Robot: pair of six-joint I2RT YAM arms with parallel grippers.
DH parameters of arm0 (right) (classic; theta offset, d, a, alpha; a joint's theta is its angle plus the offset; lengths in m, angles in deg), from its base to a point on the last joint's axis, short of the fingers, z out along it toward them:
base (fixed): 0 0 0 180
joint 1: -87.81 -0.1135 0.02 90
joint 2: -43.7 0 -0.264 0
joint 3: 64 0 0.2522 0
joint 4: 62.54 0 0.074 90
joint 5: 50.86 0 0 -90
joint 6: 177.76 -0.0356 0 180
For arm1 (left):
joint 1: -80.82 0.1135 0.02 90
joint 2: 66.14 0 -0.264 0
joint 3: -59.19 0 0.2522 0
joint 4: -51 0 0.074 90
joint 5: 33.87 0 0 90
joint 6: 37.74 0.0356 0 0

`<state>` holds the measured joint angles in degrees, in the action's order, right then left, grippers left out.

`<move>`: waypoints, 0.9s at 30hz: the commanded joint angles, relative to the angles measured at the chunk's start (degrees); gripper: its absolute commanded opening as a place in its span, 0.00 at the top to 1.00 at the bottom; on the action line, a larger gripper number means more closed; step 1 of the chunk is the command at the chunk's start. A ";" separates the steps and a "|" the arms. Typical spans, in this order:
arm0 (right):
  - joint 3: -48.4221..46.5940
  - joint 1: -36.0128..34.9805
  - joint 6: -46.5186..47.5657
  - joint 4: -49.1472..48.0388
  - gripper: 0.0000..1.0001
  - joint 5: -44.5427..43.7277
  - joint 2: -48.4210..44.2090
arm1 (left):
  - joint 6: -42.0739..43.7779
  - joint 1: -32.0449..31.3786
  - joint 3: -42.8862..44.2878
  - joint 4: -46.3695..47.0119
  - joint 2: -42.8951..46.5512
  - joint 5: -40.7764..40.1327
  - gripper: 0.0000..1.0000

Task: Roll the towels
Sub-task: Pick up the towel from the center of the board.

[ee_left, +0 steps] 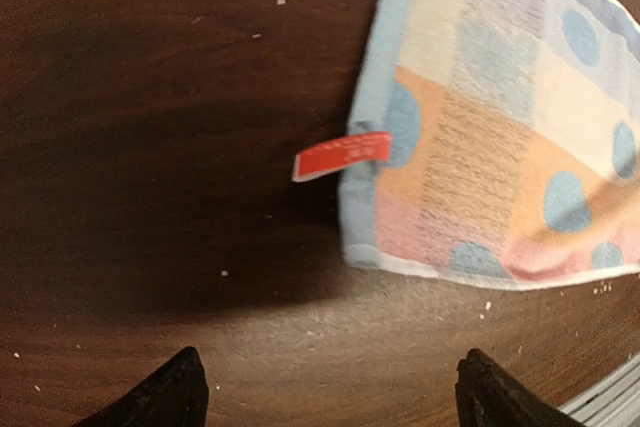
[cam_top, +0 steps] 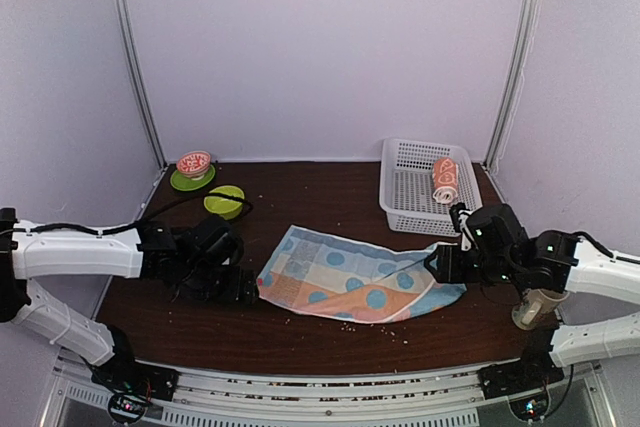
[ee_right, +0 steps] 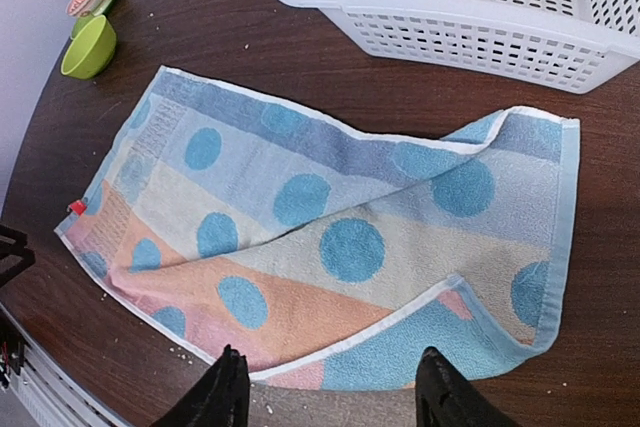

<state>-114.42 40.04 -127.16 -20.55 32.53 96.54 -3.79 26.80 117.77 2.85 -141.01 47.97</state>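
Orange towel (cam_top: 445,179) sits rolled in the far white plastic basket (cam_top: 418,225) — blue polka-dot towel (cam_top: 350,282) lies unrolled; left gripper (ee_left: 330,397), right gripper (ee_right: 335,392) both apart, empty.

A corner of the polka-dot towel (ee_left: 500,127) lies flat on the dark table (ee_left: 150,97), with a red tag (ee_left: 340,157) sticking out from its left edge. The left end effector (ee_left: 330,402) sits near it, its fingertips (ee_left: 175,387) spread wide and clear of the cloth.

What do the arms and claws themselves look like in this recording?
Left arm and right arm: white tubular links joined by black housings. A black cable loops over the left one. Left claw and right claw each have two black, tapered fingers.
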 commanded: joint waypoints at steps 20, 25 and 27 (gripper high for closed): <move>2.27 -0.22 -7.75 4.04 0.43 -2.25 -3.65 | -13.95 10.16 -9.76 33.51 -11.67 16.14 0.89; 0.49 -0.22 -12.45 5.88 0.39 -3.57 5.24 | -12.25 10.16 -10.07 31.40 -8.59 14.21 0.99; -1.18 -0.20 -14.46 6.62 0.38 -5.99 8.34 | -11.58 10.16 -10.01 30.80 -7.98 13.73 0.96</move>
<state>-113.05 40.04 -136.56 -17.51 31.17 99.77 -17.05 36.64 107.87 33.14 -151.35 63.20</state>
